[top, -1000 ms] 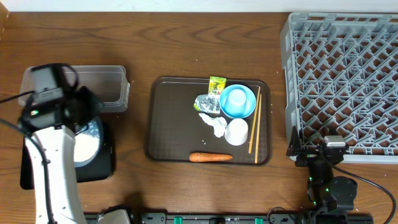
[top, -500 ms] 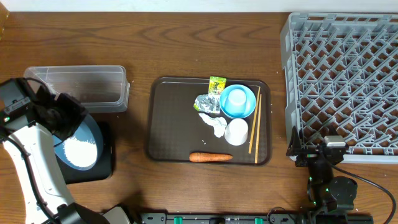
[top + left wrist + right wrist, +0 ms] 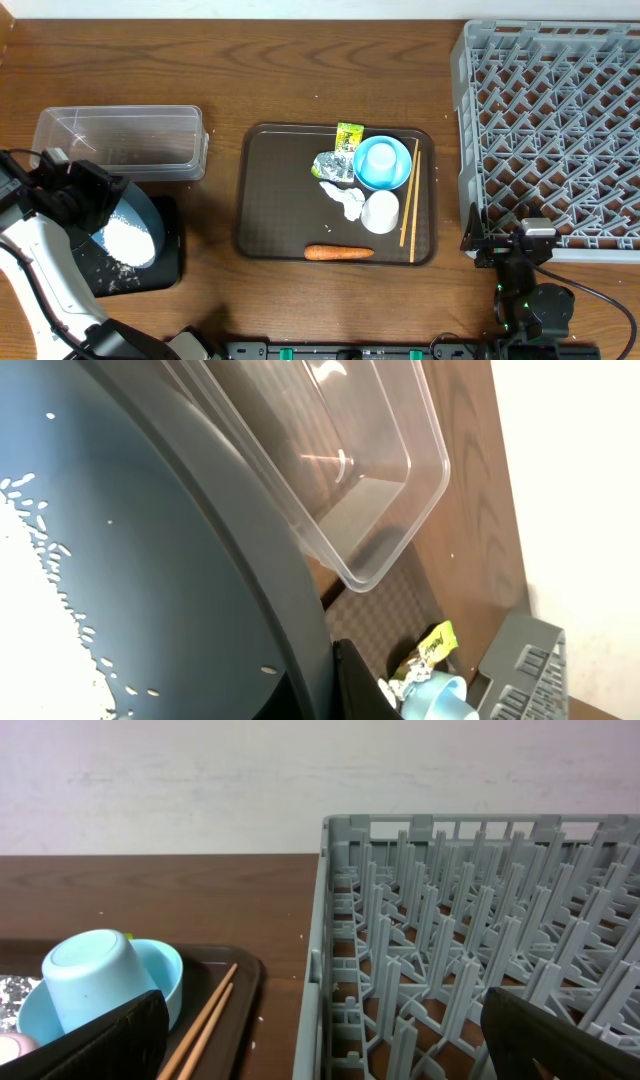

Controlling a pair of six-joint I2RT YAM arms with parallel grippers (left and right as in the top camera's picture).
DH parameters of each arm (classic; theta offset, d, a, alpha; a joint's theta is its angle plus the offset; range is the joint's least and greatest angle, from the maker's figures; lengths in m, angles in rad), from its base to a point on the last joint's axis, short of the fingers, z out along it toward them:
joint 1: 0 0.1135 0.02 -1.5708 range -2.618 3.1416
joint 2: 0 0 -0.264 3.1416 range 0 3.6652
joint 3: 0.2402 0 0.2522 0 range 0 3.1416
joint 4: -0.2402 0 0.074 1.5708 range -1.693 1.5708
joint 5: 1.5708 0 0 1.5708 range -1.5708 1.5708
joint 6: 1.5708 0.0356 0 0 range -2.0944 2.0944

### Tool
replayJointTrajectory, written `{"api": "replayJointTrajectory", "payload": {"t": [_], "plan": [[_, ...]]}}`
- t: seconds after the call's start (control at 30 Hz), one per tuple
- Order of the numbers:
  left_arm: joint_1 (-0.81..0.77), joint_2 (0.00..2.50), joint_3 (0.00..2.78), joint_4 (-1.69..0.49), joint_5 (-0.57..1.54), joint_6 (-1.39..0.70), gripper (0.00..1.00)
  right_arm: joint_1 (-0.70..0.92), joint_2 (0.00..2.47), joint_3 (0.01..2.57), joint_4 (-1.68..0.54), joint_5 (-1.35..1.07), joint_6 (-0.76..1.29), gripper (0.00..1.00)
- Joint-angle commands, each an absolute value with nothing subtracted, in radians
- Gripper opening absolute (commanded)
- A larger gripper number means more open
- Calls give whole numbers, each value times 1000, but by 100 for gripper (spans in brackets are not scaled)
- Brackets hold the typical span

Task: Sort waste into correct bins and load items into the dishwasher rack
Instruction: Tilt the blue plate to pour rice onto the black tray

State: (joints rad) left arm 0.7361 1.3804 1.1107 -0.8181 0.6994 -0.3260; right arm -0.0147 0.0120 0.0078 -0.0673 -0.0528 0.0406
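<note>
Currently pinches the plate (image 3: 135,225) in the left fingers (image 3: 103,203), shut tight on its rim, well left of the brown tray (image 3: 270,200) and tilted above the black tray (image 3: 165,265). Carries the rice (image 3: 128,242) low on the plate's face, with loose grains already on the black tray beneath. Rests the right fingers (image 3: 565,1030) spread wide and empty, right of the brown tray, by the rack's (image 3: 560,120) near corner. Risks scattering rice onto the counter (image 3: 300,60) if tipped too fast or past the black tray's edge; risks leaving clumps stuck if tipped too little. Risks a slip as well, given so thin a hold on a slanted rim. Shows carrot (image 3: 338,253), foil (image 3: 332,167), wrapper (image 3: 349,135), tissue (image 3: 345,200), blue cup (image 3: 380,160), white cup (image 3: 380,212) and chopsticks (image 3: 408,205) waiting on the brown tray. Hides the pinch point under the arm from overhead; crops the plate in the left wrist view. Cannot tell whether the plate's low edge touches the black tray.
</note>
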Motion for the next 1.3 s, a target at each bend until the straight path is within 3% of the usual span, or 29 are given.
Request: {"api": "replayJointTrajectory", "payload": {"t": [0.0, 0.57, 1.27], "plan": [[741, 1378, 1111, -804, 746, -307, 6, -15, 5, 6, -71, -53, 47, 99], [744, 1385, 1102, -747, 789, -311, 6, -15, 5, 6, -71, -53, 47, 99], [878, 1386, 1101, -795, 968, -262, 6, -15, 5, 6, -71, -53, 47, 99]]}}
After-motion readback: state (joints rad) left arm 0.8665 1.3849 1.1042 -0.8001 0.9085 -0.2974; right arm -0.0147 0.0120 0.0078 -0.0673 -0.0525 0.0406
